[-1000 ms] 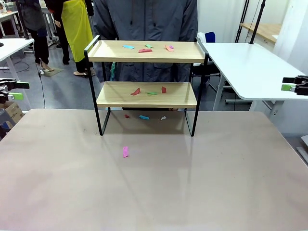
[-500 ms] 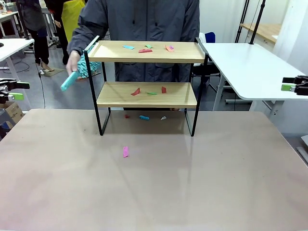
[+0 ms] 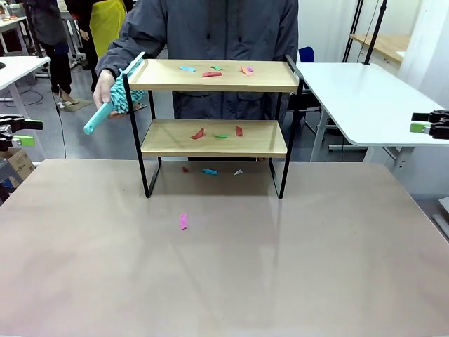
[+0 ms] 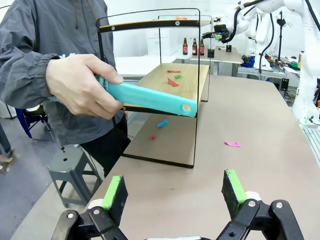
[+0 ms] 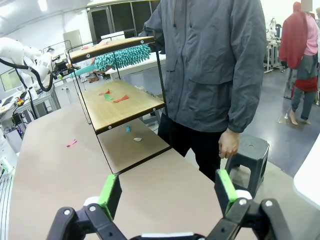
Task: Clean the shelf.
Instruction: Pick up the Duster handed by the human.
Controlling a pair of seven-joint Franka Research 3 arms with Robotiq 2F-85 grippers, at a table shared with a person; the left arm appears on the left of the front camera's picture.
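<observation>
Front view: the shelf (image 3: 214, 137), a small two-tier rack of two light wooden boards in a thin black metal frame, stands at the middle of the far part of the pale beige tabletop (image 3: 316, 267). Small coloured paper scraps (image 3: 212, 73) lie on its top board, more on the lower board and on the tabletop under it, and one pink scrap (image 3: 183, 222) lies alone in front of the shelf. A person in a grey jacket (image 3: 217, 28) stands behind the shelf. Their hand (image 3: 105, 88) holds a turquoise duster with a fluffy head (image 3: 116, 102) at the left end of the top board. The left gripper (image 3: 17, 132) is at the picture's left edge and the right gripper (image 3: 422, 123) at the right edge, both well apart from the shelf.

Left wrist view: the left gripper (image 4: 173, 190) has its fingers (image 4: 112, 192) spread wide with nothing between them. Beyond them the hand (image 4: 82, 85) grips the duster (image 4: 150, 100) by its fluffy head, in front of the shelf (image 4: 190, 87).

Right wrist view: the right gripper (image 5: 167, 190) has its fingers (image 5: 225, 187) wide apart and empty. The shelf (image 5: 120, 112) stands ahead to the left, and the duster (image 5: 122, 57) has its fluffy head at the end of the top board. The person's other hand (image 5: 227, 145) hangs at their side.
</observation>
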